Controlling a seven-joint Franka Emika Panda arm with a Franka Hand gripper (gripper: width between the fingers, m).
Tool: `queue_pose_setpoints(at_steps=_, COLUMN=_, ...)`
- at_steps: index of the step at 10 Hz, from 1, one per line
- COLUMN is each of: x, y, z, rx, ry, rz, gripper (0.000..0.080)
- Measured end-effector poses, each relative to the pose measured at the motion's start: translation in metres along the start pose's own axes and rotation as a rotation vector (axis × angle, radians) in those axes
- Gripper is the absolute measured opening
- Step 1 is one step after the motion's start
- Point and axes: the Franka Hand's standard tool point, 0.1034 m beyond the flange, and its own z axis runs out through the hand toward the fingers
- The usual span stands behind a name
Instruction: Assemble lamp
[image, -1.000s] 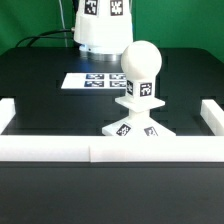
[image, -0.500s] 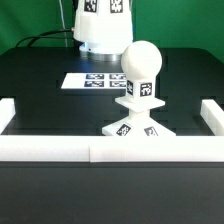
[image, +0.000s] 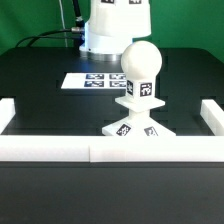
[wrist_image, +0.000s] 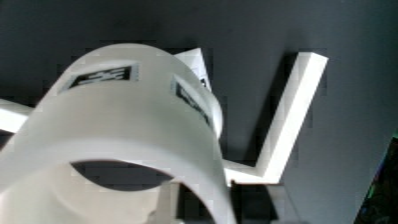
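The flat square lamp base (image: 135, 128) stands near the front rail with the rounded bulb (image: 141, 62) upright on it. The truncated-cone shade (image: 112, 30) hangs above the table, behind the bulb and slightly to the exterior view's left of it, with tags on its side. The gripper itself is out of frame in the exterior view. In the wrist view the shade (wrist_image: 125, 120) fills most of the picture. My gripper (wrist_image: 221, 198) is shut on the shade's rim wall, with a dark finger (wrist_image: 258, 200) on each side of it.
The marker board (image: 95, 80) lies on the black table behind the base. White border rails run along the front (image: 100, 150), left (image: 8, 112) and right (image: 212, 112); a rail corner shows in the wrist view (wrist_image: 299, 100). A cable (image: 45, 38) lies at the back left.
The shade has moved toward the exterior view's right and a little up, held in the gripper. The base and bulb have not moved.
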Motion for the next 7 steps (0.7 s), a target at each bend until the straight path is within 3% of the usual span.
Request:
queue_pose_setpoints(at_steps=3, x=0.006, y=-0.010, z=0.021, rx=-0.005, ry=0.001, rz=-0.004, gripper=0.0045)
queue_pose_setpoints(at_steps=7, x=0.012, y=-0.009, z=0.052, rx=-0.019, ry=0.015, rz=-0.008, gripper=0.0045)
